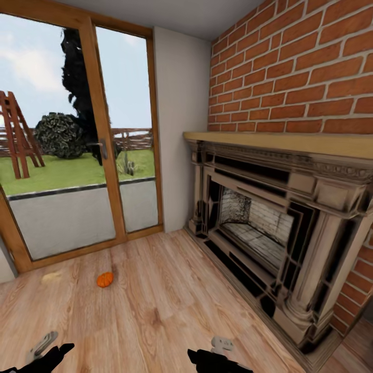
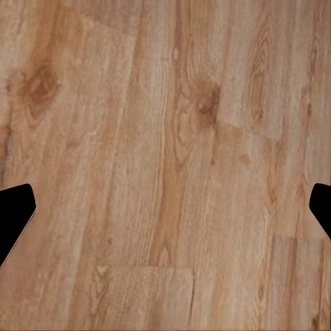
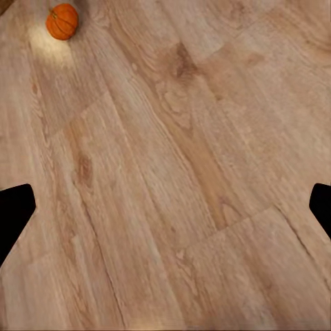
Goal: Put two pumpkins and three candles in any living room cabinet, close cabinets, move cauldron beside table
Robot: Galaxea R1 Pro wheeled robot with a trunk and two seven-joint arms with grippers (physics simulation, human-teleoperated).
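You're facing a room corner: glass patio door [image 1: 77, 140] with a wooden frame on the left, brick wall [image 1: 295, 72] with an ornate fireplace [image 1: 269, 223] on the right, light wood floor [image 1: 155, 305] in front.

One pumpkin [image 1: 104, 280] sits on the floor, near the base of the patio door, well apart from both arms. It's bright orange and ribbed, and nothing touches it. The right wrist camera picks up the same pumpkin [image 3: 62, 21] at the far edge of its frame, resting on bare planks with a pale light patch beside it.

There's a faint tan blob [image 1: 51, 277] on the floor to the left of the pumpkin, closer to the door frame. It's too blurred to identify; can't tell if it's a candle.

Left gripper [image 1: 47, 352] is at the bottom edge of the head view, low over the floor. Its wrist camera shows two black fingertips [image 2: 15, 217] at opposite edges of the frame with plain floor between them: spread wide, holding nothing.

Right gripper [image 1: 217, 355] is likewise at the bottom edge of the head view. Its fingertips [image 3: 14, 217] are set far apart in the wrist view, with nothing between them but floorboards.
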